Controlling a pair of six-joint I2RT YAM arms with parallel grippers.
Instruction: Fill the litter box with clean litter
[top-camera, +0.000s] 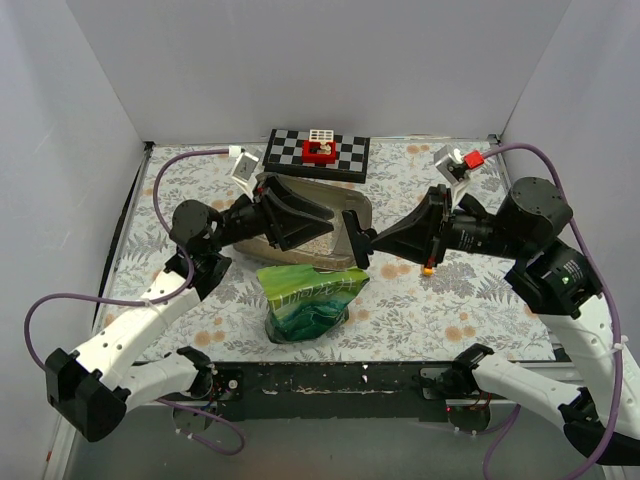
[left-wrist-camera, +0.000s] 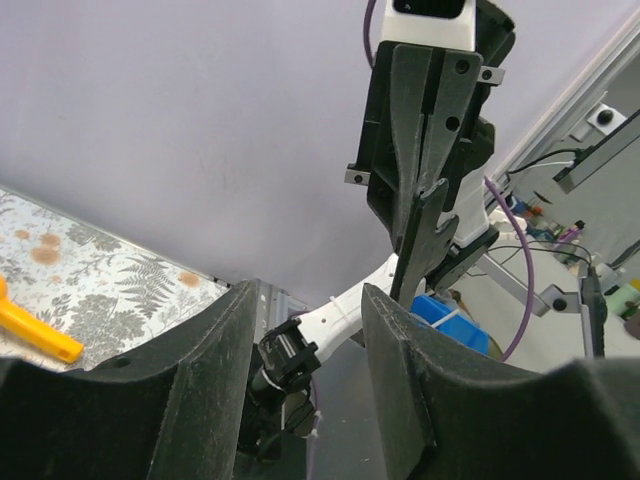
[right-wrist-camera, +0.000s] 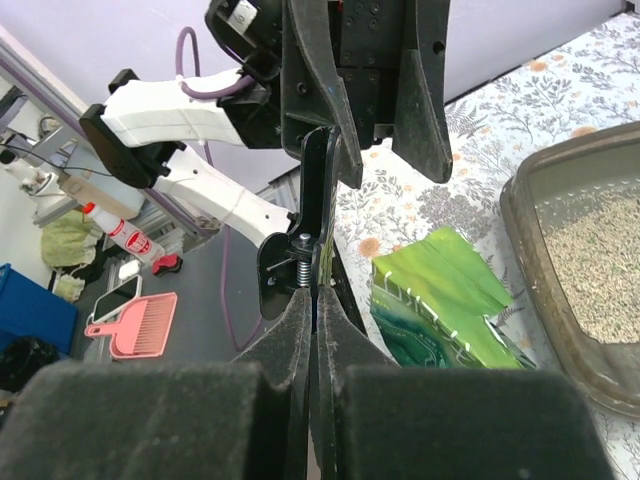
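Nearest to me, both arm bases sit at the table's front edge, just off a floral cloth (top-camera: 450, 300). Just beyond them, near the middle, a crinkled glossy green bag (top-camera: 310, 295) stands upright on the cloth.

Past the bag, the two arms reach inward and their tips nearly meet. My left gripper (top-camera: 322, 226) points toward the right over the litter box, its jaws partly open. My right gripper (top-camera: 362, 240) points toward the left, jaws pressed together and pinching a thin black piece (right-wrist-camera: 316, 210) with a small spring on its side. I cannot tell what that piece is. From the left wrist camera, it hangs to the right of the gap between the left fingers.

A small yellow-orange scoop (left-wrist-camera: 35, 335) lies on the cloth beneath the right arm, apart from the box.

The litter box (top-camera: 358, 205) lies flat just behind the bag, mostly under the left gripper. The right wrist camera shows the clean litter (right-wrist-camera: 590, 270) as pale granules covering the part of the box floor in view, well below the rim.

Farthest off, near the back wall, a black-and-white checkered board (top-camera: 290, 152) lies just beyond the box, with a small red and white object (top-camera: 320, 150) on it.
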